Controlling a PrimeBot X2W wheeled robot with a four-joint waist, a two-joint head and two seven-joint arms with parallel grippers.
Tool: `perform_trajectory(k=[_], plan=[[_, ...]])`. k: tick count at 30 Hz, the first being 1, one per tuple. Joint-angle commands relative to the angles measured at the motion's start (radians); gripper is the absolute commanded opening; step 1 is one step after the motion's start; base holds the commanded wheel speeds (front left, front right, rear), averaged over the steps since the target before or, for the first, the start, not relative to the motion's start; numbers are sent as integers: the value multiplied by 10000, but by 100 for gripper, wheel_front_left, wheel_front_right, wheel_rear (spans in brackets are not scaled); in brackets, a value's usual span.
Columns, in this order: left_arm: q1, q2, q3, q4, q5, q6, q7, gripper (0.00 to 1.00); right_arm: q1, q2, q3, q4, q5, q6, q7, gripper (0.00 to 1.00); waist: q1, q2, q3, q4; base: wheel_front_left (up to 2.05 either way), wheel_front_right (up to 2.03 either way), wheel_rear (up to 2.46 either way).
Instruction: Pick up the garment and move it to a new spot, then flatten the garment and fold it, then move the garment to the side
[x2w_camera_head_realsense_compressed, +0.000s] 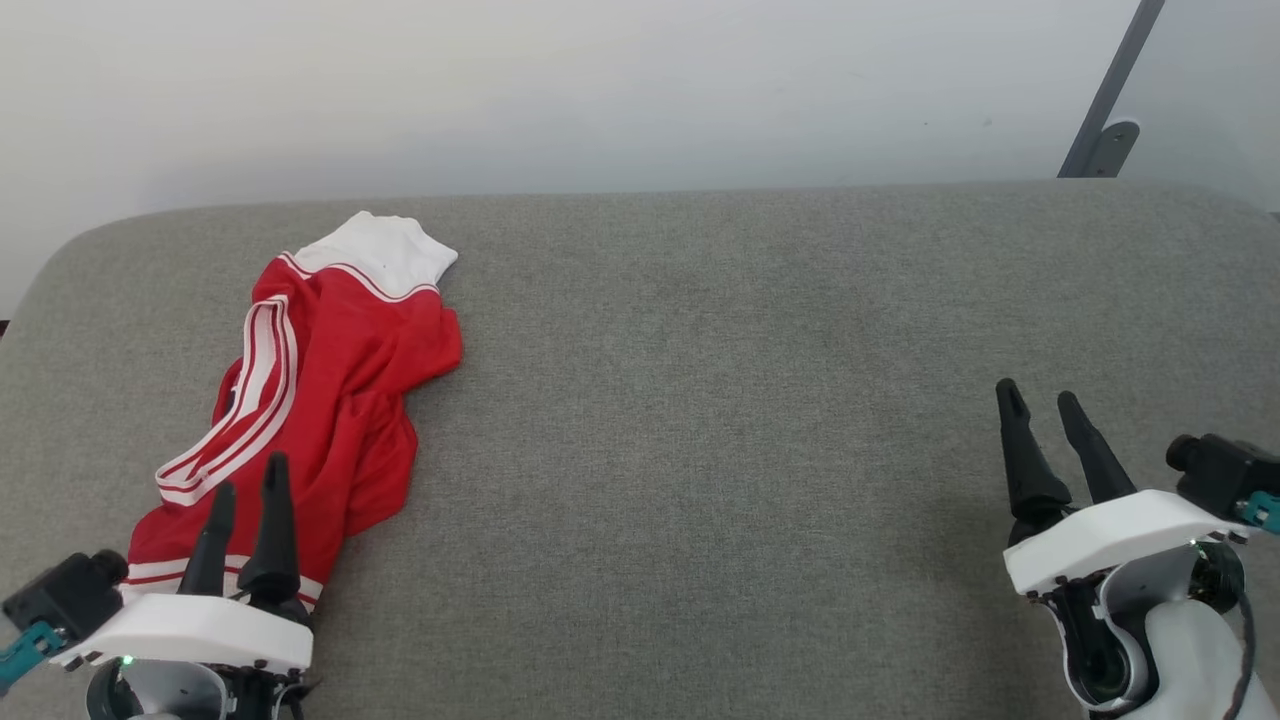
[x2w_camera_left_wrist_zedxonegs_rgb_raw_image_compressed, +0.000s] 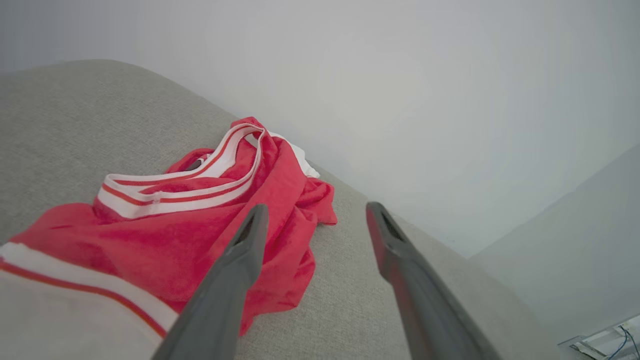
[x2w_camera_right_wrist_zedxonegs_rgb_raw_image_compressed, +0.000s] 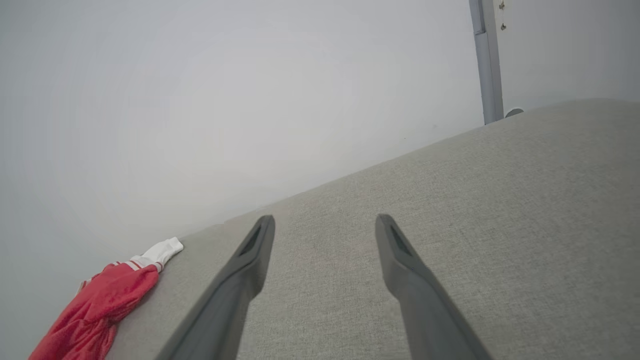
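The garment (x2w_camera_head_realsense_compressed: 320, 390) is a red jersey with a white sleeve and red-and-white striped trim, lying crumpled in a long heap at the left of the grey cushioned surface (x2w_camera_head_realsense_compressed: 700, 400). My left gripper (x2w_camera_head_realsense_compressed: 250, 475) hovers open over its near end, nothing between the fingers. The left wrist view has the garment (x2w_camera_left_wrist_zedxonegs_rgb_raw_image_compressed: 165, 220) bunched under and left of that gripper (x2w_camera_left_wrist_zedxonegs_rgb_raw_image_compressed: 316, 212). At the lower right my right gripper (x2w_camera_head_realsense_compressed: 1040, 400) stands open over bare fabric, far from the jersey. Its wrist view shows the garment (x2w_camera_right_wrist_zedxonegs_rgb_raw_image_compressed: 100, 305) at the lower left, away from the open fingers (x2w_camera_right_wrist_zedxonegs_rgb_raw_image_compressed: 325, 222).
A pale wall (x2w_camera_head_realsense_compressed: 600, 90) runs behind the surface's rounded far edge. A grey metal post (x2w_camera_head_realsense_compressed: 1110, 100) with a bracket leans at the back right. Bare grey surface stretches from the garment to the right gripper.
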Motion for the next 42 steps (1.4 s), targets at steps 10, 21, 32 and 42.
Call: perform_trajectory(k=[10,21,32,42], plan=[[-213,341,-196,-168,1499,10,-394,100,-384,81,-90,79,-1871,5,-397,100,0,0,106,2,0,0,0],[-264,711,-261,-181,2216,12,-690,100,-639,178,-31,267,-3467,4,-704,100,0,0,285,-64,0,0,0],[-302,1036,-458,5,2791,14,-963,100,-720,388,-272,543,-4450,5,-949,100,0,0,445,-104,0,0,0],[-276,1215,-672,120,2995,16,-1201,100,-641,497,-477,511,-4441,5,-1193,100,0,0,485,-97,0,0,0]])
